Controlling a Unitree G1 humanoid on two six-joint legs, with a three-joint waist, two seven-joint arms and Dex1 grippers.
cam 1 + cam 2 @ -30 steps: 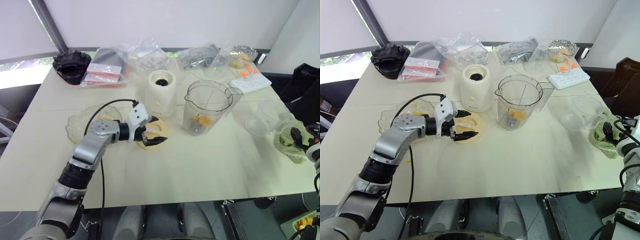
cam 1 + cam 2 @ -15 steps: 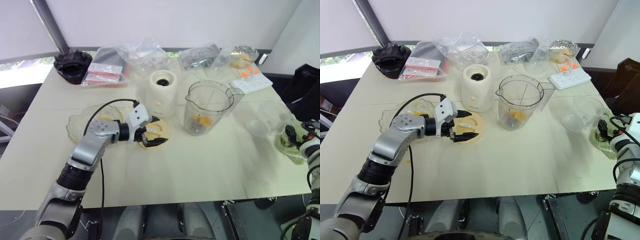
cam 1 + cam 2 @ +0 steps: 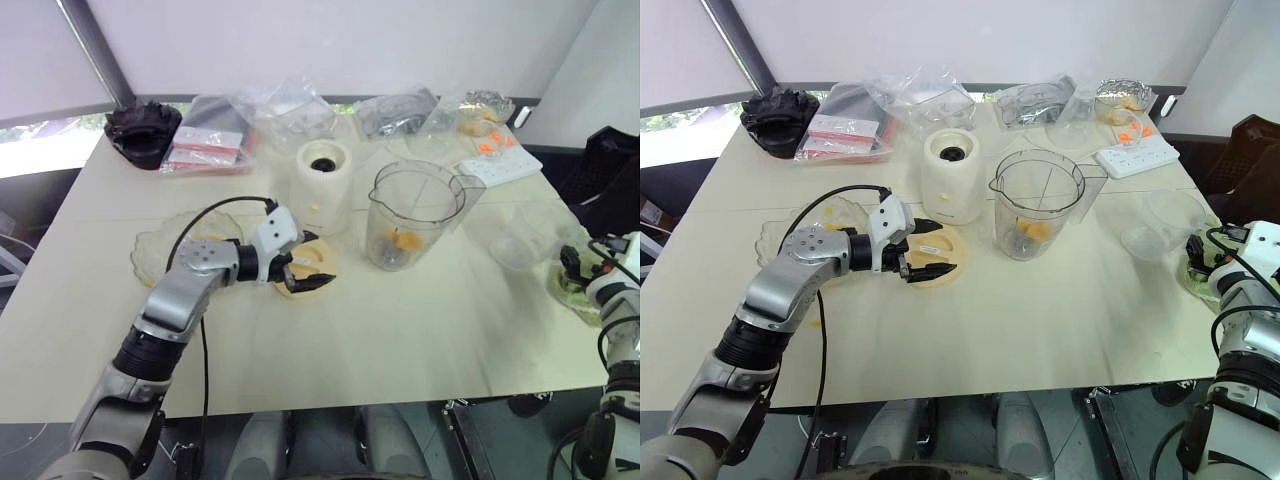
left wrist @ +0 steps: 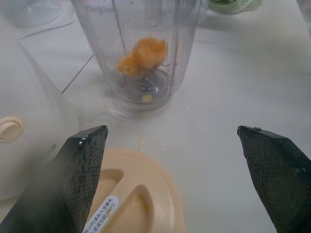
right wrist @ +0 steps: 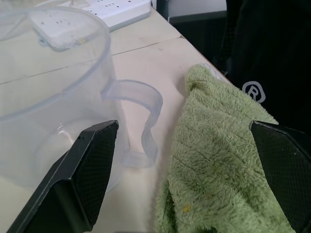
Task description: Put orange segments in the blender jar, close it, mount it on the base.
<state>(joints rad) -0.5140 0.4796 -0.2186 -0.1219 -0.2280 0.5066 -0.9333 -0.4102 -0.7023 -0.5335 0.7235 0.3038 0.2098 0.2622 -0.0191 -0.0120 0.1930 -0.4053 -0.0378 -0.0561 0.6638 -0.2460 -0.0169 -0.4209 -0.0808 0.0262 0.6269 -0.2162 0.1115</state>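
The clear blender jar stands upright mid-table with orange segments at its bottom, over the dark blade hub; it has no lid on. To its left stands the cream-white base, its black socket facing up. My left gripper is open, one finger on each side of the flat cream lid on the table. The left wrist view shows the lid below the open fingers, with the jar ahead. My right gripper is open at the table's right edge, over a green cloth.
A frosted measuring jug stands just left of the right gripper. A clear plate lies under the left forearm. Plastic bags, a black object, a white power strip and a foil tray line the far edge.
My right arm has come further in over the table's right edge, toward the green cloth and the jug. The left gripper stays open at the lid.
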